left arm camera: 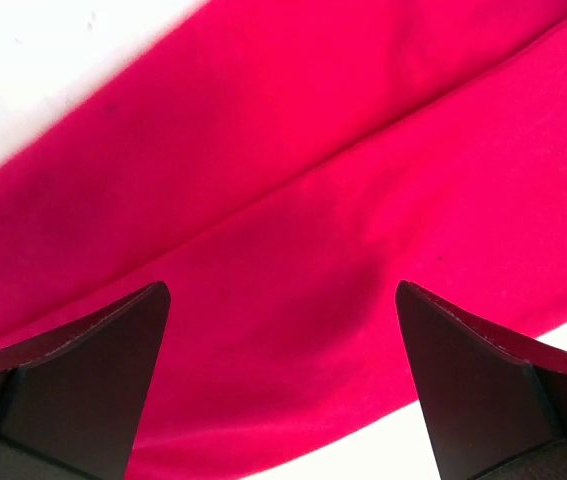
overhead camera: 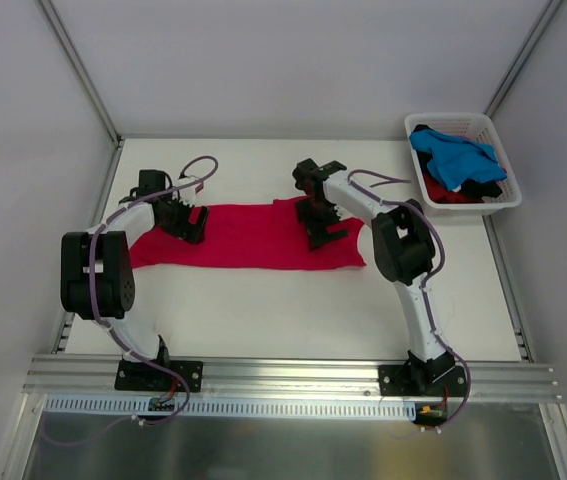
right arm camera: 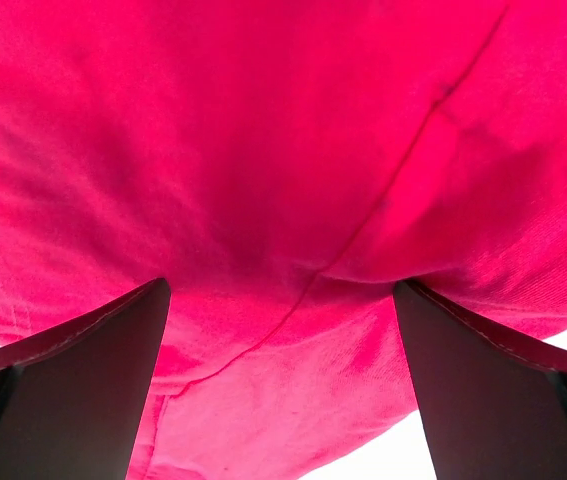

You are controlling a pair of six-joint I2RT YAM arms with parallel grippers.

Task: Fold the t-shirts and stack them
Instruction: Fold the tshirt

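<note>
A crimson-red t-shirt (overhead camera: pixel 248 238) lies folded into a long band across the middle of the white table. My left gripper (overhead camera: pixel 185 224) is over its left part, jaws open, with the red cloth (left arm camera: pixel 293 250) below and between the fingers (left arm camera: pixel 83 370). My right gripper (overhead camera: pixel 321 230) is over the shirt's right part, jaws open, red cloth with a seam (right arm camera: pixel 293 200) filling its view between the fingers (right arm camera: pixel 483 390). A bright blue t-shirt (overhead camera: pixel 455 155) lies on dark and red shirts in the basket.
A white slatted plastic basket (overhead camera: pixel 483 124) stands at the far right corner of the table. Grey walls and metal frame posts close in the back and sides. A metal rail (overhead camera: pixel 293 375) runs along the near edge by the arm bases.
</note>
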